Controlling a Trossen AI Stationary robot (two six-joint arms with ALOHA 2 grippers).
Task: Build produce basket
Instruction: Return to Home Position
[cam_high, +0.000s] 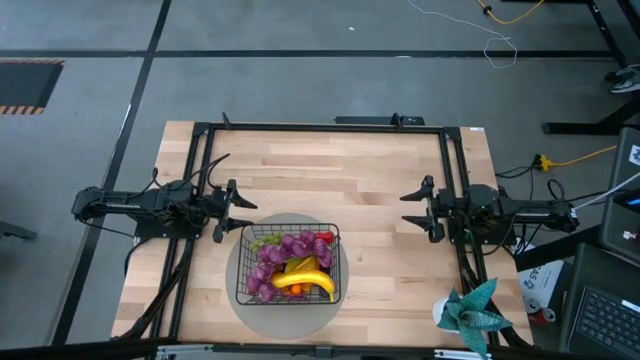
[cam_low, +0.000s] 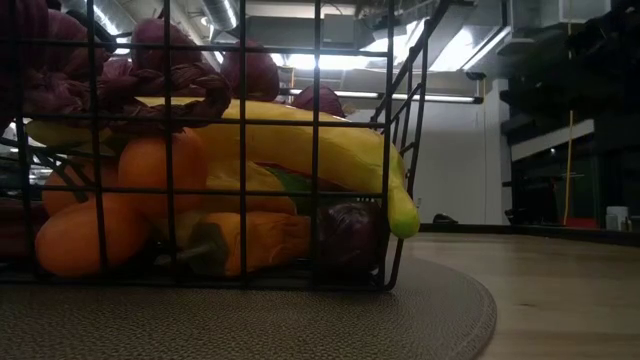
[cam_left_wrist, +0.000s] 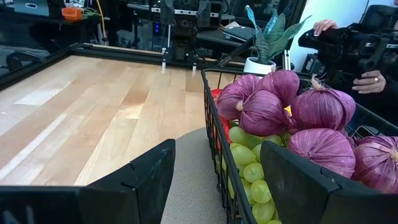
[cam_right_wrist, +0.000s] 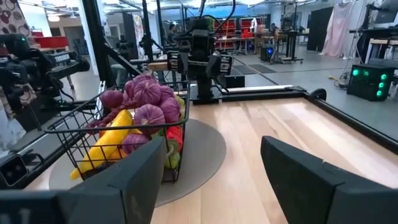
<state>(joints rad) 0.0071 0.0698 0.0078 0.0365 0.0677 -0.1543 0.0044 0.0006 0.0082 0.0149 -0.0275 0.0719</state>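
The black wire basket (cam_high: 288, 265) stands on a round grey mat (cam_high: 250, 312) near the table's front edge. It is full of produce: purple pieces (cam_left_wrist: 267, 112), green grapes (cam_left_wrist: 249, 162), a yellow banana (cam_high: 305, 283), round orange fruits (cam_low: 85, 235) and something red (cam_high: 326, 238). The banana's tip (cam_low: 403, 215) pokes out through the mesh. My left gripper (cam_high: 240, 212) waits open at the table's left, level with the basket's far left corner. My right gripper (cam_high: 408, 209) is open at the table's right, well clear of the basket.
A potted artificial plant (cam_high: 468, 312) stands at the near right corner. Black frame rails (cam_high: 320, 127) run along the table's far, left and right sides. Bare wood (cam_high: 330, 170) lies between the two grippers. A person's hands (cam_left_wrist: 373, 81) hold a camera beyond the table.
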